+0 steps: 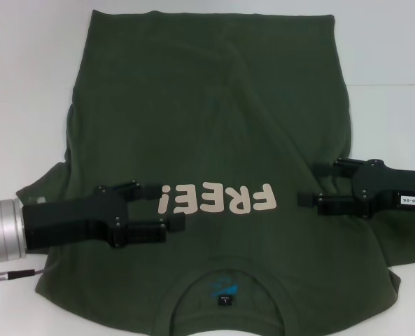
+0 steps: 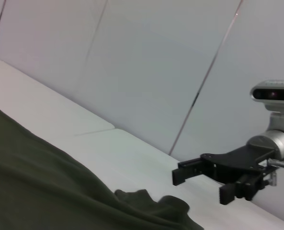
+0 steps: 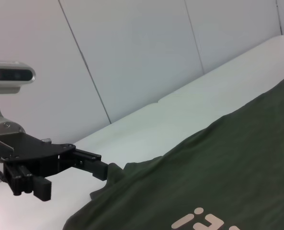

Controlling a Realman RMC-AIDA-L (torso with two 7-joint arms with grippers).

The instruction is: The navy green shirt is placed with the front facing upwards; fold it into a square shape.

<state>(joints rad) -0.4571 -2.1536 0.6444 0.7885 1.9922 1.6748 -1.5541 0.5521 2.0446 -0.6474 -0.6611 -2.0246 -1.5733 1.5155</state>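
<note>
Navy green shirt (image 1: 214, 147) lies flat on the table (image 1: 25, 84), front up, collar toward me, long axis running away. My left gripper (image 1: 166, 206) and right gripper (image 1: 309, 185) both hover over the chest, jaws apart, empty; sleeves lie outboard.

Left gripper (image 1: 166, 206), right gripper (image 1: 308, 185): jaws apart.

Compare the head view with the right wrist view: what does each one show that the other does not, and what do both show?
Only the head view shows the right gripper, open over the shirt, plus the neck label and the whole "FREE!" print. Only the right wrist view shows the wall panels and a camera above the left arm. Both show the shirt, the open left gripper and the white table.
</note>
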